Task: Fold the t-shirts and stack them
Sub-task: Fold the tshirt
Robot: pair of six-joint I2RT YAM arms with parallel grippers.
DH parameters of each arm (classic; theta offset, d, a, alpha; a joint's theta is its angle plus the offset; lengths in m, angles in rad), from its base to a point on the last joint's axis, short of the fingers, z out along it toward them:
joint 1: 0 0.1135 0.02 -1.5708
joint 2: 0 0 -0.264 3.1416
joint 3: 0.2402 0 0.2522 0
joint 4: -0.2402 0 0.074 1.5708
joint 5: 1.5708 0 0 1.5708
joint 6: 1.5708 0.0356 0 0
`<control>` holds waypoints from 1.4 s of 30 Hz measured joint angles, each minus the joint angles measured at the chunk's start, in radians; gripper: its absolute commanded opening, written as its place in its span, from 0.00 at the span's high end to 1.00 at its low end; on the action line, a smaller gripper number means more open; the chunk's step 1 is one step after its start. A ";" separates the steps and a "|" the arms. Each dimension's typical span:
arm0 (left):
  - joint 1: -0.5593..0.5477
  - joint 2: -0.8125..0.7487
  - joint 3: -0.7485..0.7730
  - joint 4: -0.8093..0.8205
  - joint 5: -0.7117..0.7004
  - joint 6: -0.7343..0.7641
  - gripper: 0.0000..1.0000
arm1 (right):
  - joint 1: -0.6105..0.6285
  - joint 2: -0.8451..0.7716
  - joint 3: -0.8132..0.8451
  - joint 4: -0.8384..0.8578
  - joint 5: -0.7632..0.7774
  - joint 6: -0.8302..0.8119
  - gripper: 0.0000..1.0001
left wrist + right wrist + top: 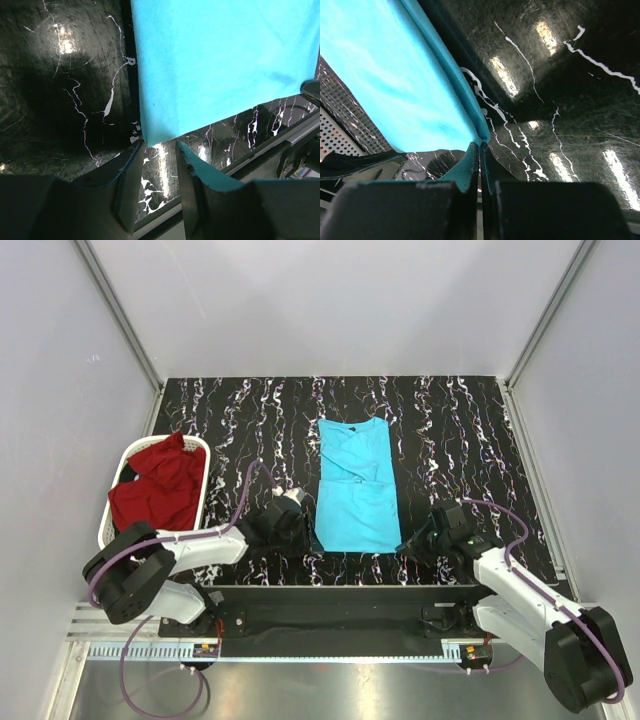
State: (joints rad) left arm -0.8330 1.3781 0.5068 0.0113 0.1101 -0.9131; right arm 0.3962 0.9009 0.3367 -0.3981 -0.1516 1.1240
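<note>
Turquoise t-shirt (355,485), folded into a long strip, lies flat mid-tabletop (450,440); dark red t-shirt (160,485) sits in the basket (112,490). Left pincer (159,172) is released, just short of the near-left corner; right pincer (480,160) is clenched at the near-right corner. Both corners should be pinched evenly before lifting. Whether the right one actually traps the hem is unclear.

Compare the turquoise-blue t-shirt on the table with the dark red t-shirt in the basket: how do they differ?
Pose: the turquoise-blue cloth t-shirt lies flat, folded into a long rectangle; the dark red cloth t-shirt is crumpled in a heap. Place: the turquoise-blue one is on the black marbled table; the red one sits in the white plastic laundry basket. Both are cloth shirts.
</note>
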 measured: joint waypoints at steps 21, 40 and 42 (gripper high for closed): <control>-0.029 0.014 0.046 -0.091 -0.071 0.032 1.00 | 0.002 -0.010 -0.019 0.012 -0.019 -0.009 1.00; -0.198 -0.182 0.082 -0.278 -0.150 0.015 1.00 | 0.003 -0.261 0.069 -0.216 -0.014 -0.171 1.00; -0.206 -0.207 0.084 -0.293 -0.155 0.011 1.00 | 0.003 -0.306 0.084 -0.253 -0.014 -0.177 1.00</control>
State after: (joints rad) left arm -1.0389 1.1709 0.5903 -0.2813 -0.0448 -0.9024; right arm 0.3996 0.5945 0.4206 -0.6506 -0.1658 0.9466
